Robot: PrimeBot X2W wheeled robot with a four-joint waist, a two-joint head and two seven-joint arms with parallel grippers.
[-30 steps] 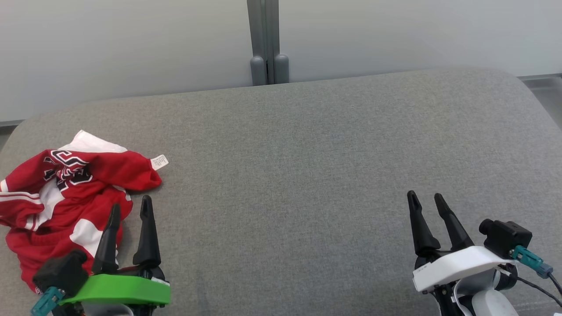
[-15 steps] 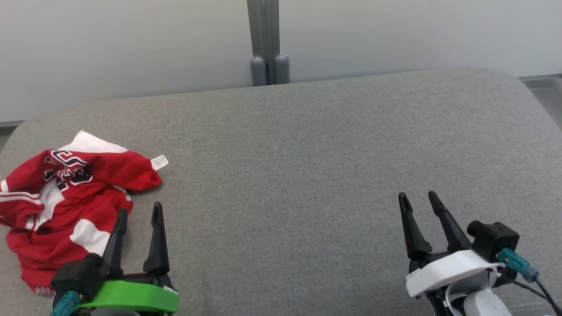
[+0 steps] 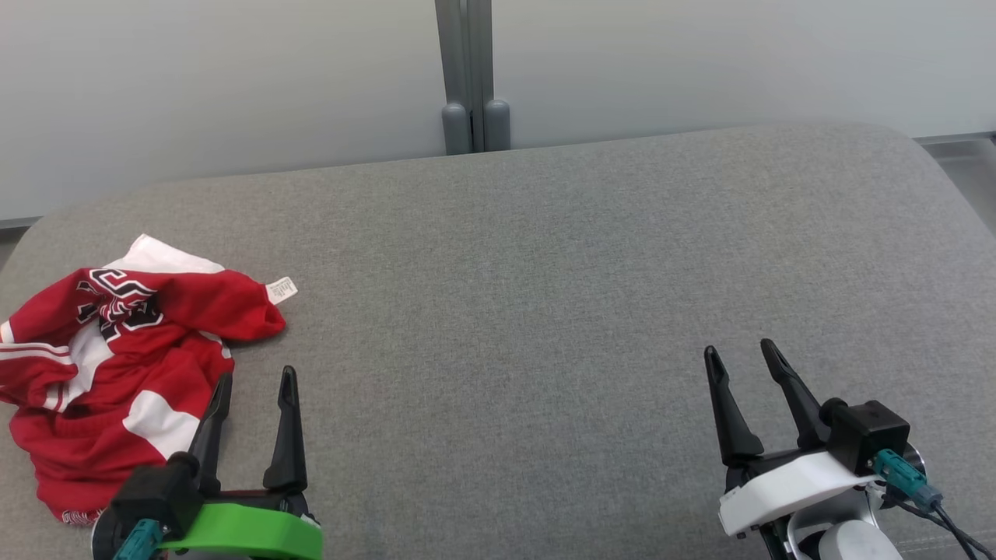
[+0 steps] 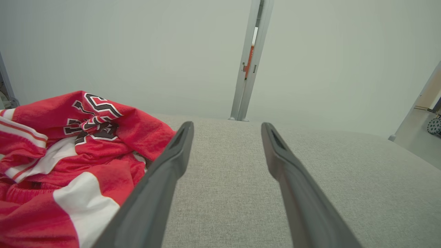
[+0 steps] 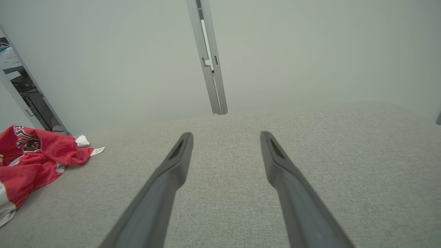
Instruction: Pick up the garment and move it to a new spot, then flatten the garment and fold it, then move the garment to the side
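Observation:
The garment is a crumpled red and white jersey with black lettering, lying at the left end of the grey cushioned surface. It also shows in the left wrist view and at the left edge of the right wrist view. My left gripper stands open just right of the garment's near edge, its left finger beside the cloth, nothing between the fingers. My right gripper is open over bare cushion at the lower right, empty.
A pale wall with a grey vertical post runs behind the surface. The cushion's rounded edges fall away at the far left and far right. A white label sticks out from the garment's right side.
Both grippers have stayed nearly in place; the left one only shifted slightly right, off the garment's edge. The garment has not moved.

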